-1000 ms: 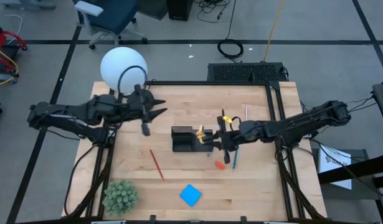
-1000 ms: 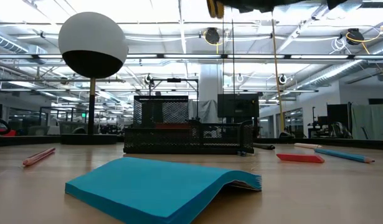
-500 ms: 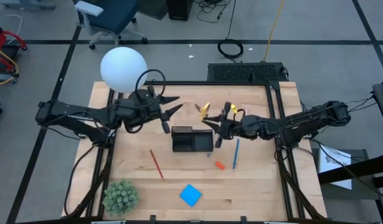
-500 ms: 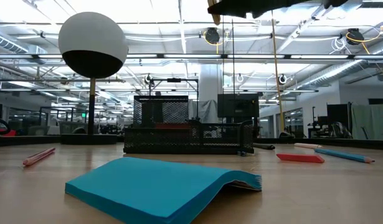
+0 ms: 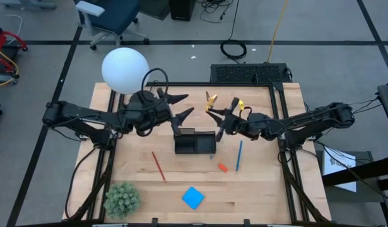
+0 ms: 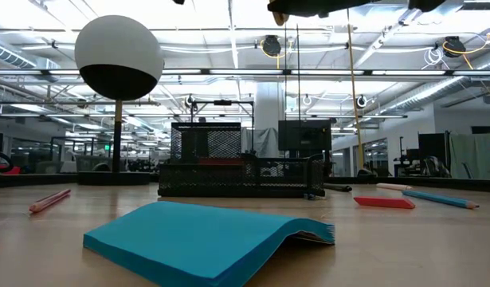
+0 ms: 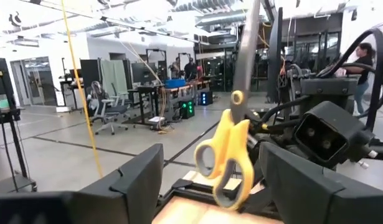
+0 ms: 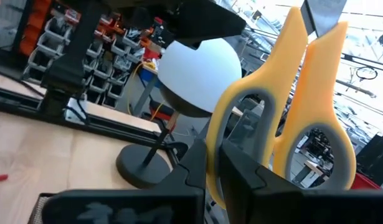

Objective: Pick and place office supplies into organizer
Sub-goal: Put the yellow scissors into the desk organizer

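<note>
Scissors [image 5: 211,99] clamped in right gripper [image 5: 224,118], above organizer [image 5: 195,142]; left gripper [image 5: 180,107] wide, near

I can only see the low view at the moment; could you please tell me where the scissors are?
Observer: The right claw holds the yellow-handled scissors by the handles, up in the air, just past the far side of the organizer.
Operator: Thank you. Where is the other arm?
Observer: The left claw is raised too and points at the scissors from the opposite side, with a gap between them.
Operator: Is it ready to take them?
Observer: Its fingers stand wide open, and its wrist view shows the scissors straight ahead between them, so probably yes.
</note>
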Tool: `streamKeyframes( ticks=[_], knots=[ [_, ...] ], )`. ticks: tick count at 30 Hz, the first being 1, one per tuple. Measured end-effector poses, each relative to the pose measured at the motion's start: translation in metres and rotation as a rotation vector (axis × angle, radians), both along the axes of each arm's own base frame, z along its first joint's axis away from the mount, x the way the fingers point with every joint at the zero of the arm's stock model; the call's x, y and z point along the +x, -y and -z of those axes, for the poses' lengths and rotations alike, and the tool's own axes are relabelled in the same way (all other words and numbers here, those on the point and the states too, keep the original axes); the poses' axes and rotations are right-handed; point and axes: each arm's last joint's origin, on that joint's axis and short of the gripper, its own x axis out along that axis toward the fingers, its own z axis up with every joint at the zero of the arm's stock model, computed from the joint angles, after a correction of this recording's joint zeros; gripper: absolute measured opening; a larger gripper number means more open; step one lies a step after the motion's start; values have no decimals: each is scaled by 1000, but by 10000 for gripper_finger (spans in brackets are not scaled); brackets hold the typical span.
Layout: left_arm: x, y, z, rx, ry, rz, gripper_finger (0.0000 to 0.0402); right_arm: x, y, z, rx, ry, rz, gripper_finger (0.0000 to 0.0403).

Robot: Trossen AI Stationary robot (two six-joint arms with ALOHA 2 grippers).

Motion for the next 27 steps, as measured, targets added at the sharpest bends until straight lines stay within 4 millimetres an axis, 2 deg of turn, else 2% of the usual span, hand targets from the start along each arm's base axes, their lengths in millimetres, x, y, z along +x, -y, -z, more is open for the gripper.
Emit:
streamKeyframes(
  ticks=[9,16,27],
  knots=[
    [5,-1,0,-13,55,41,269,9,7,8,3,4,22,17],
    [5,-5,-2,-36,92,69,269,19,6,4,1,27,16,16],
    [6,-5,-3,-38,113,84,269,45,6,-2,-14,32,-21,16]
  ],
)
